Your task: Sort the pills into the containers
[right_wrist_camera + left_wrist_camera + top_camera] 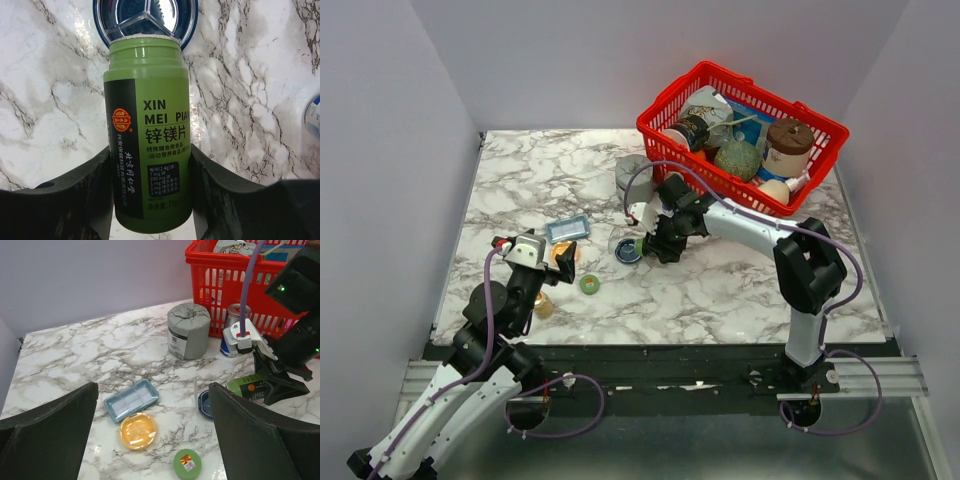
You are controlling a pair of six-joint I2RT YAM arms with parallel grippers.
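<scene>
1. Marble table (740, 290) under everything; at far left the left gripper (154, 390) hangs above it, jaws spread wide, nothing between them.
2. Just ahead of that gripper is a pale blue tray (131, 399), lying flat; the orange dish (138, 430) sits just beside the tray's near edge; a green cap (187, 463) lies a little to the right, apart from both.
3. Centre now: the blue dish (145, 20) is flat on the marble, with clear dividers splitting it in three.
4. The green bottle (147, 135) has its cap off and is tipped over, its open mouth right at the blue dish's near rim; whether any pill is in the dish, can't tell.
5. The right gripper (150, 165) is clamped on that bottle's lower body, one finger on each side, with the label facing its wrist camera.
6. Further back a grey roll (188, 330) stands upright; a can (234, 315) is just to its right, close against the basket.
7. Far right at the back is the red basket (210, 261), packed with jars and bottles.
</scene>
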